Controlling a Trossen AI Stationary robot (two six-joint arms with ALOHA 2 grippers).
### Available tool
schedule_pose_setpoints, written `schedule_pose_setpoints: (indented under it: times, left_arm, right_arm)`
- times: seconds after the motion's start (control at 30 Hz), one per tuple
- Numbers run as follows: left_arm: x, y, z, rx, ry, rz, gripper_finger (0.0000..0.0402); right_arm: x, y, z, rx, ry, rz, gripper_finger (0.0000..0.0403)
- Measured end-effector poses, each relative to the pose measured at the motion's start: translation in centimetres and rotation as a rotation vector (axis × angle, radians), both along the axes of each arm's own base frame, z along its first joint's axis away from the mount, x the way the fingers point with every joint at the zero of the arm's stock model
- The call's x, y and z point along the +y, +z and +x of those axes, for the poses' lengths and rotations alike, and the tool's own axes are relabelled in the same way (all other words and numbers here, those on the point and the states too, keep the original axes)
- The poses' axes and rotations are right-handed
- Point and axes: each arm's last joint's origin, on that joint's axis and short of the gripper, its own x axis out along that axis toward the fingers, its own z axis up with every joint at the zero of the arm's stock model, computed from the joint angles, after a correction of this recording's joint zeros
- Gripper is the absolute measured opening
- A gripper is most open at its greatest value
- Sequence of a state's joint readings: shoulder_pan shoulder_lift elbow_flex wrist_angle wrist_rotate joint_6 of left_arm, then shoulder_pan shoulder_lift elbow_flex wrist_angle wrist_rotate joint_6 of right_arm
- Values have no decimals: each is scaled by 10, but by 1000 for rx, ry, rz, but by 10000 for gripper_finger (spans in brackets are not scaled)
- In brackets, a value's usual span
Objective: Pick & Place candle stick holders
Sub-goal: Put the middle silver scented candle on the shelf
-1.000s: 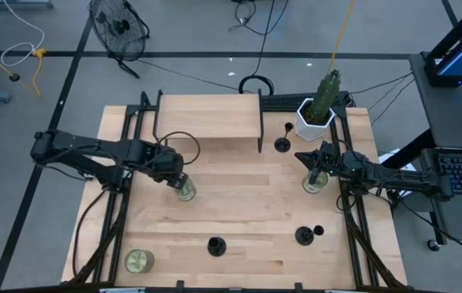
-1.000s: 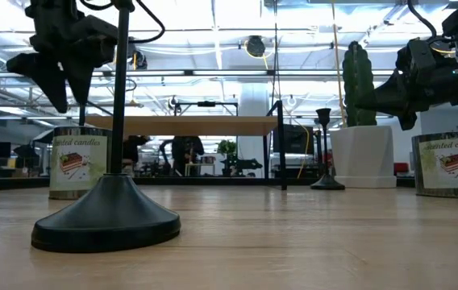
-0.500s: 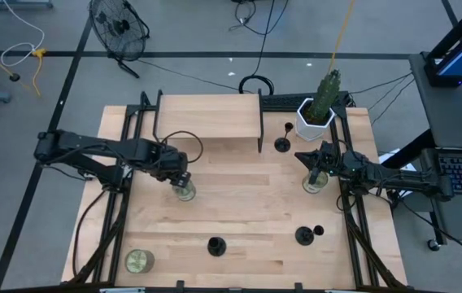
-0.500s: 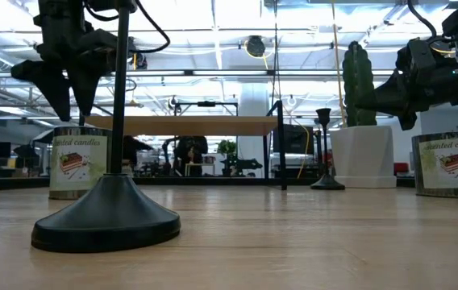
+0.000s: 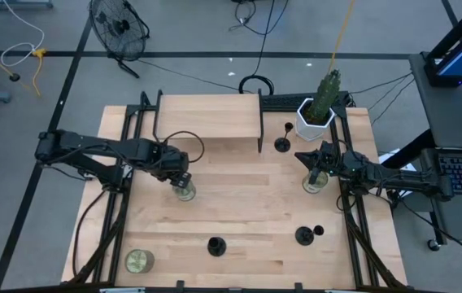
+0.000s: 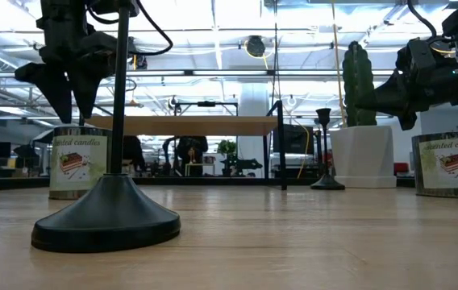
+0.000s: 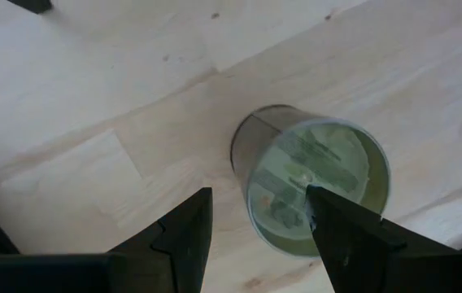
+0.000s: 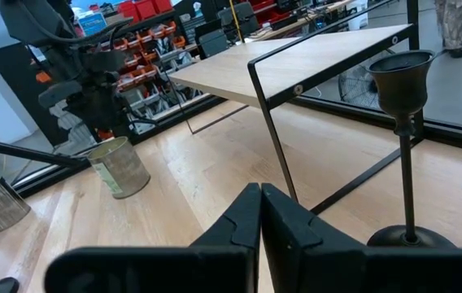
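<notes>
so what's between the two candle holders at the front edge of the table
Only bare table, going by the high view: nothing stands between the left holder and the right holder.

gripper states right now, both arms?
Left gripper: open, above a glass candle jar, holding nothing.
Right gripper: closed, empty.

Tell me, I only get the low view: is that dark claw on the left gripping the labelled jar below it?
Observer: No. The left wrist view shows the left gripper open above the jar.
Operator: I count two black candle holders. Right?
Observer: The high view shows three candle holders, all standing on the table.
Operator: And the other claw?
Observer: The right gripper is shut and empty, by a second jar.
</notes>
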State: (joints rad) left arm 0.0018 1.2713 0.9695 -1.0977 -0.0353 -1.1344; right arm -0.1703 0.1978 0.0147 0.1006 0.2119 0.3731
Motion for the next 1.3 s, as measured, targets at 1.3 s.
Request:
schedule_pose_setpoints:
  times: [1.3]
  left_arm:
    - [5, -37, 20, 126, -103, -32, 158]
  right_arm:
    - [0, 0, 0, 0, 0, 0, 6]
